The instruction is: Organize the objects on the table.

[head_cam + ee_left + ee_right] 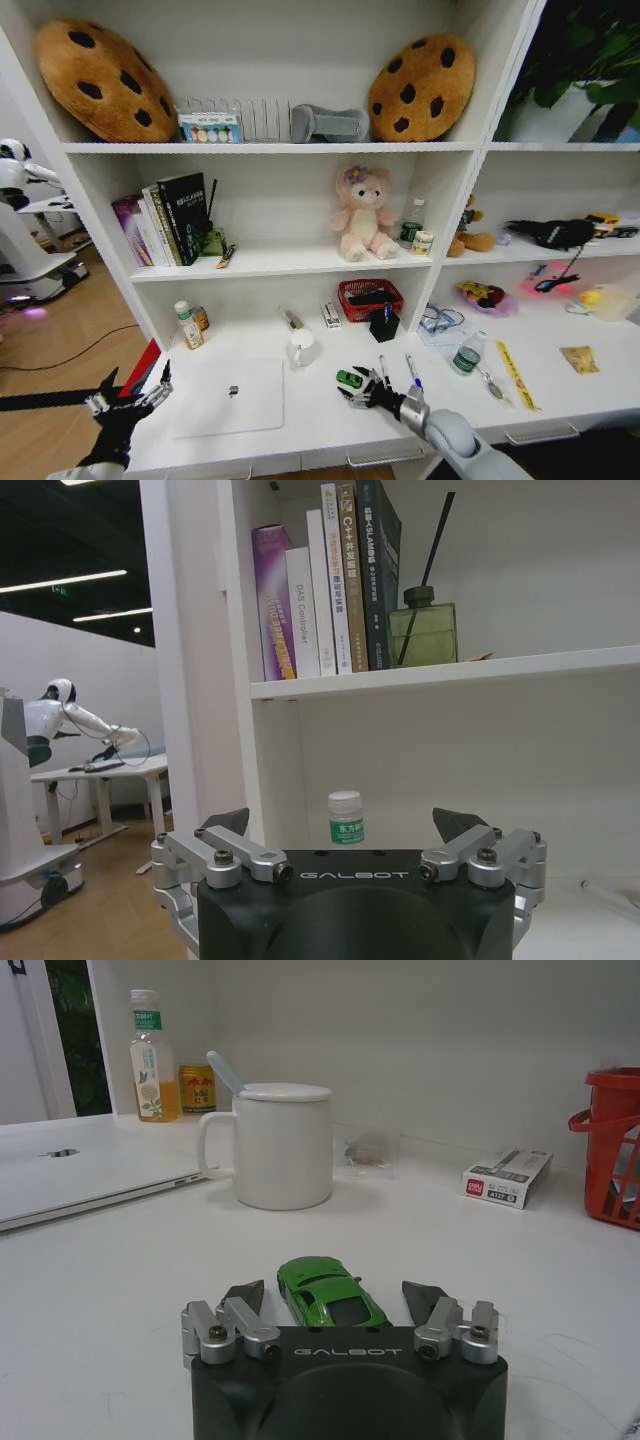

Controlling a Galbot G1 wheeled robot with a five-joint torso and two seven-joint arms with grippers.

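A tiny green toy car [348, 378] [330, 1292] sits on the white table [320, 430], between the spread fingers of my right gripper [360, 392] [334, 1298], which is open around it. The fingers [245, 1295] stand apart from the car's sides. The silver laptop [230, 395] [80, 1170] lies shut to the left. Two pens [383, 370] lie to the right of the car. A green-labelled clear bottle [466, 353] and a yellow packet [580, 358] are farther right. My left gripper [130, 400] [343, 825] hangs open and holds nothing at the table's front left corner.
A white mug [300, 347] [282, 1145] stands behind the car, with a red basket [368, 298] [615, 1145] and a small box [507, 1175] beyond. A juice bottle [187, 325] [346, 818] and a can [198, 1088] stand by the shelf wall. Books [320, 580] stand at the left end of the shelf above.
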